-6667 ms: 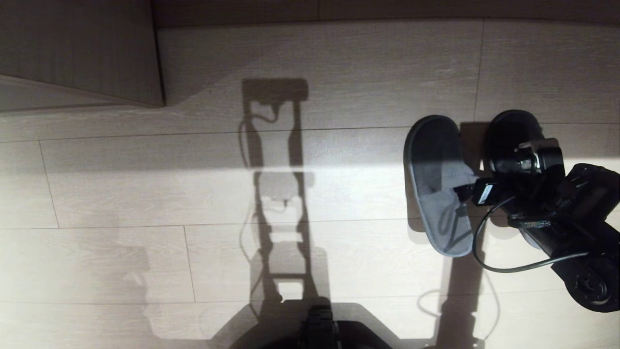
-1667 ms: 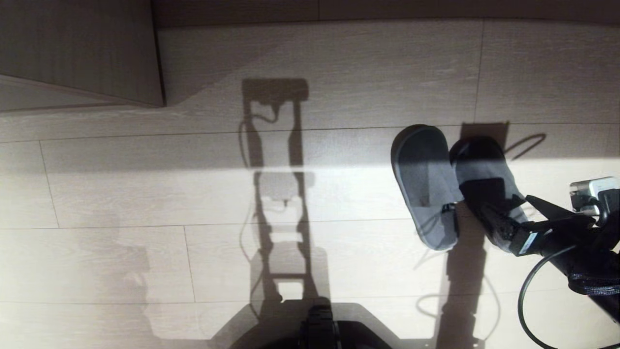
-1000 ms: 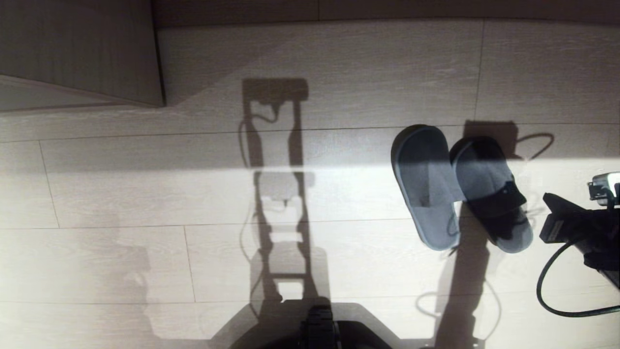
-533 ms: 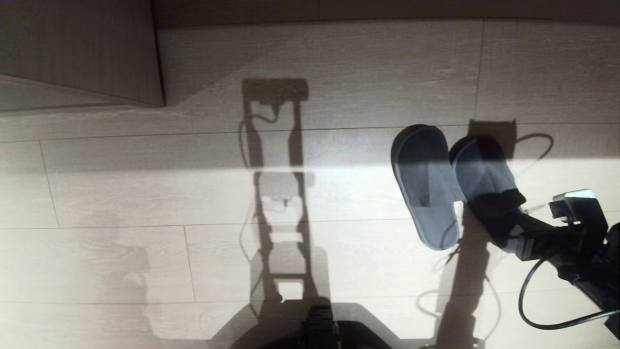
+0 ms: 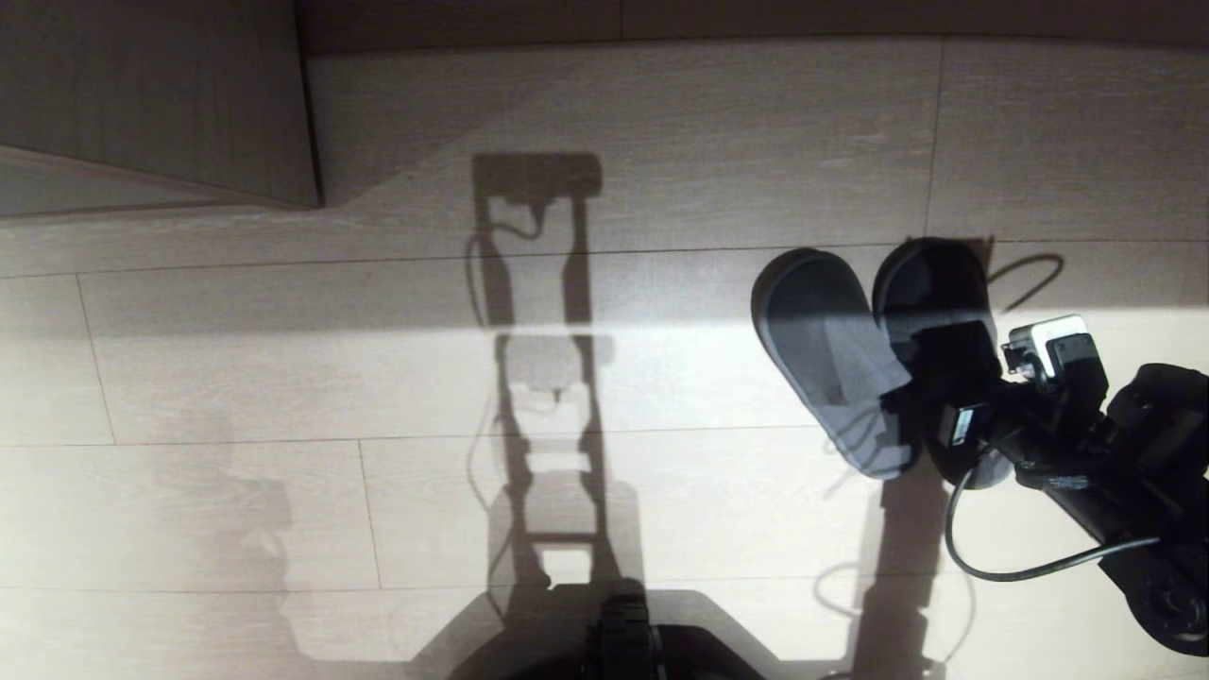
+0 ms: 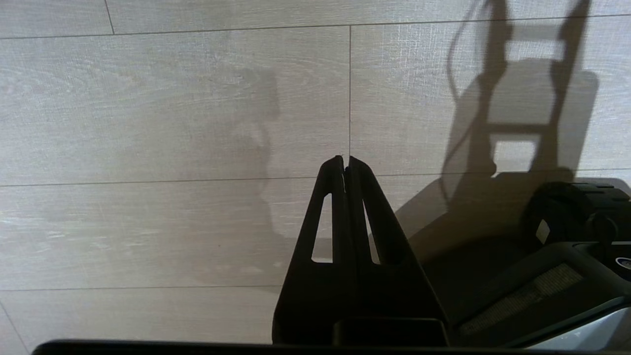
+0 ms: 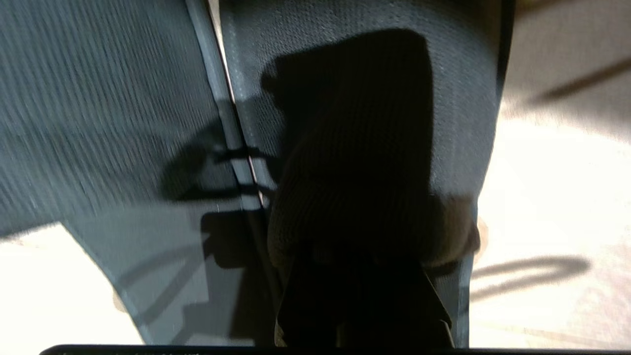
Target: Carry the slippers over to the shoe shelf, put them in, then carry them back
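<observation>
We've got the right hand (image 5: 930, 416) at right of frame, pressed together under the strap of the right slipper; the slippers (image 5: 831, 364) touch on the floor (image 5: 283, 378).

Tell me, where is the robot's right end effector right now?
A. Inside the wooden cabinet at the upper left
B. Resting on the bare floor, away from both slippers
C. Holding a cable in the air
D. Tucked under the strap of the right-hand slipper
D. The right end effector sits at the right-hand slipper, and the right wrist view shows its fingers going in under the strap.
</observation>
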Available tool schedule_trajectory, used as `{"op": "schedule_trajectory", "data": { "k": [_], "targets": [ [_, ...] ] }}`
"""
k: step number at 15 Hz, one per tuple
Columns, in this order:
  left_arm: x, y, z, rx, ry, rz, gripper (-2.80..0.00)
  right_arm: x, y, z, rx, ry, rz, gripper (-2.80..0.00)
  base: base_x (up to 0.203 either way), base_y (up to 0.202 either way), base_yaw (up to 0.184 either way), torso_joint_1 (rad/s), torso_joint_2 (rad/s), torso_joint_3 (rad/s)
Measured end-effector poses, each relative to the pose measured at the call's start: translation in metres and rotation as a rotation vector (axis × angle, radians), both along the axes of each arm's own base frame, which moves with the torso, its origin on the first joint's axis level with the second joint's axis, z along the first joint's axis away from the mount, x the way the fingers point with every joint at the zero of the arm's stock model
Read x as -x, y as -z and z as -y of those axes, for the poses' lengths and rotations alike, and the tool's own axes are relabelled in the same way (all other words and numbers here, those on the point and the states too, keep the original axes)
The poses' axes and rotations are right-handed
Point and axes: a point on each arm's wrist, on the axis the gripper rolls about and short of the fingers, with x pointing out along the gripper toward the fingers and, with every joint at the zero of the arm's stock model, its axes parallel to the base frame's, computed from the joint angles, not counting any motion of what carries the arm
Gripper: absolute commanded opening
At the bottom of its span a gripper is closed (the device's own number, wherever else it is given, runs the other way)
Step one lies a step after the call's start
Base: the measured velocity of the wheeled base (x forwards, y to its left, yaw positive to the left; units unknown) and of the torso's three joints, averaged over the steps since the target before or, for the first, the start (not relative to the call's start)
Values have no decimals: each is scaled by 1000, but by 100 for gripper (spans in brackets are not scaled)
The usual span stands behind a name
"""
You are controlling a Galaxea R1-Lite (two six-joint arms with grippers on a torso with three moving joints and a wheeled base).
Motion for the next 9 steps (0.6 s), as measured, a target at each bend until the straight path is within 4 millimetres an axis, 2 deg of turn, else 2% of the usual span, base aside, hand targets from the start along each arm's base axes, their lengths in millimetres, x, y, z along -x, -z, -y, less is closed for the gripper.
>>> {"op": "schedule_trajectory", "data": {
  "k": [4, 7, 9],
  "targets": [
    [0, 0, 0, -1, 0, 0, -280, -8, -2, -2, 2, -7, 17, -280, 0, 0, 0, 0, 0, 0],
    [0, 0, 0, 0, 0, 0, -280, -18, -11, -2, 8, -11, 64, -280, 0, 0, 0, 0, 0, 0],
    [0, 0, 0, -1, -1, 0, -280, -17, -11, -2, 8, -11, 63, -280, 0, 0, 0, 0, 0, 0]
  ]
}}
